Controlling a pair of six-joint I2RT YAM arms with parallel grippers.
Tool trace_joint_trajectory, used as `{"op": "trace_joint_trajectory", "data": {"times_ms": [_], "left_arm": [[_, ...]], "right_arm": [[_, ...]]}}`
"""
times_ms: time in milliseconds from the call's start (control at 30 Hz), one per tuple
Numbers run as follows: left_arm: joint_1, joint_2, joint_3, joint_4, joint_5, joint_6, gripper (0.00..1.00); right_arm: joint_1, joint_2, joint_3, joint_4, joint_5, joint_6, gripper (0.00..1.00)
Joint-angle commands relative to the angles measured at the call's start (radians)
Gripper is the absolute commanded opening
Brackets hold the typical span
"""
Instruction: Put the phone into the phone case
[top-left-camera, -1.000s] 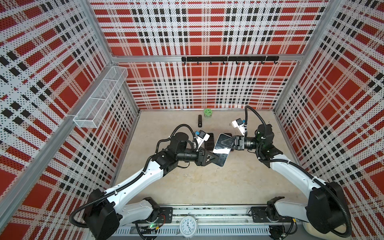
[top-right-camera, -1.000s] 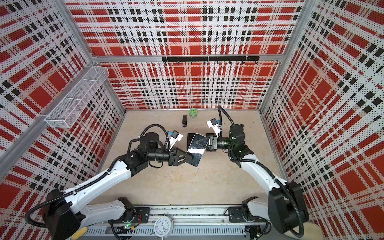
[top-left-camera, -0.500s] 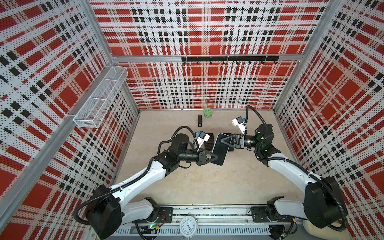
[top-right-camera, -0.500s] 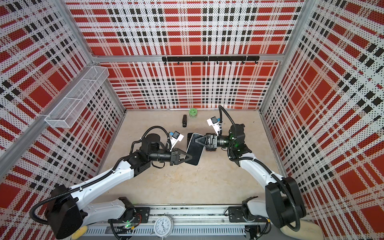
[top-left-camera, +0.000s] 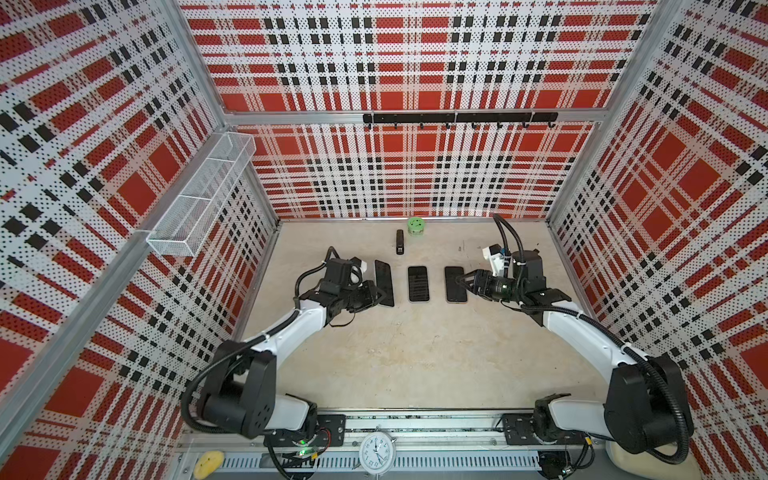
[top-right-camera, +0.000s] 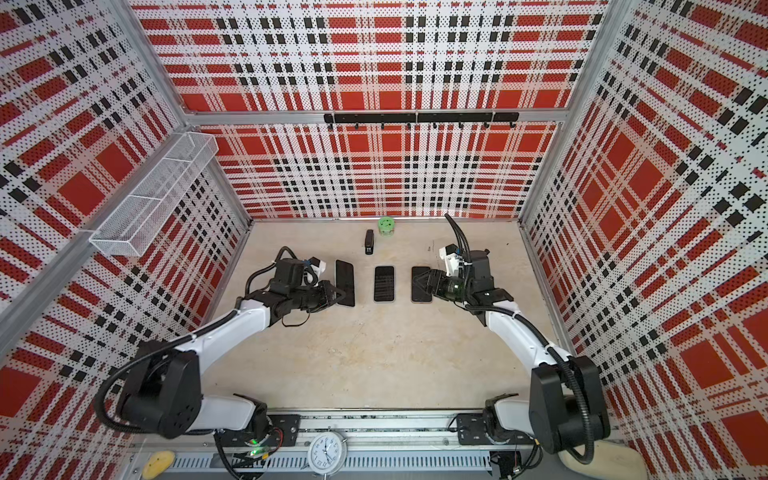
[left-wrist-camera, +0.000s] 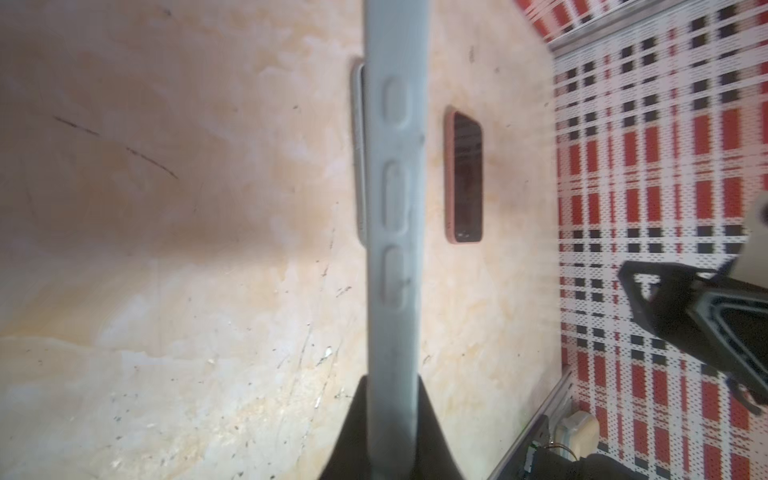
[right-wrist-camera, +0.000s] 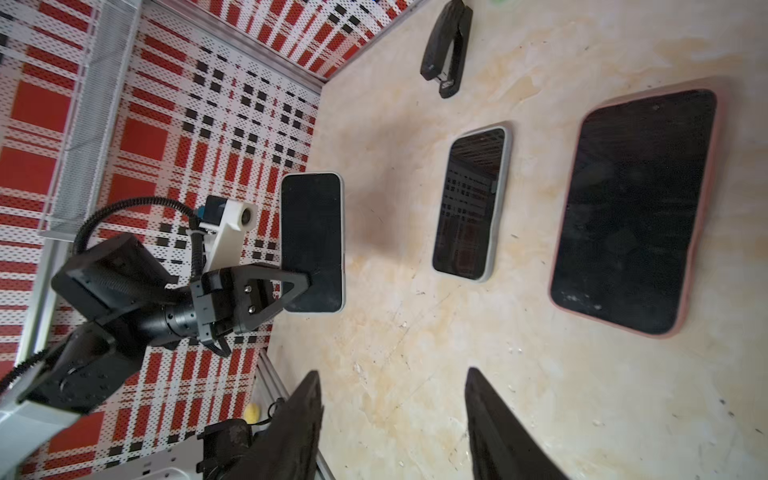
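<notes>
Seemingly the phone (right-wrist-camera: 311, 232) sits in its case (left-wrist-camera: 392, 208): a pale rim runs all round the dark screen in the right wrist view. It is at the left of the row and appears lifted clear of the table (top-left-camera: 415, 353). The left gripper (right-wrist-camera: 305, 286) is clamped on its near end, one finger on the screen side and the other behind.

The right gripper (right-wrist-camera: 392, 374) hangs with its fingers apart and nothing between them, near the right of the row.

I judge the fitting step done or nearly so. The next move calls for lowering the cased phone flat onto the bare table at the left, clear of its neighbour, then letting go. A press on any unseated corner may be needed, though I cannot see one.

By count there are three phones, each with a case rim: the held one, a grey-cased phone (top-left-camera: 417, 284) in the middle and a pink-cased phone (top-left-camera: 455, 284) at the right. Far of them lie one stapler (top-left-camera: 400, 242) and one green tub (top-left-camera: 415, 226).
</notes>
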Motion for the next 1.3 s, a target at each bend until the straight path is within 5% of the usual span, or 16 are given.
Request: {"op": "trace_joint_trajectory", "data": {"times_ms": [0, 633, 1067, 1267], "left_arm": [[0.02, 0.082, 0.107, -0.086, 0.017, 0.105, 0.0], [0.063, 0.408, 0.327, -0.115, 0.061, 0.112, 0.01], [0.082, 0.443, 0.367, -0.155, -0.062, 0.145, 0.38], [0.105, 0.294, 0.332, -0.21, -0.297, 0.14, 0.62]], "right_arm": [[0.002, -0.043, -0.015, -0.021, 0.057, -0.057, 0.56], [-0.004, -0.034, -0.101, 0.076, 0.0, -0.041, 0.57], [-0.027, -0.09, -0.1, -0.012, 0.055, -0.074, 0.6], [-0.032, -0.119, -0.013, -0.23, 0.254, -0.172, 0.66]]}}
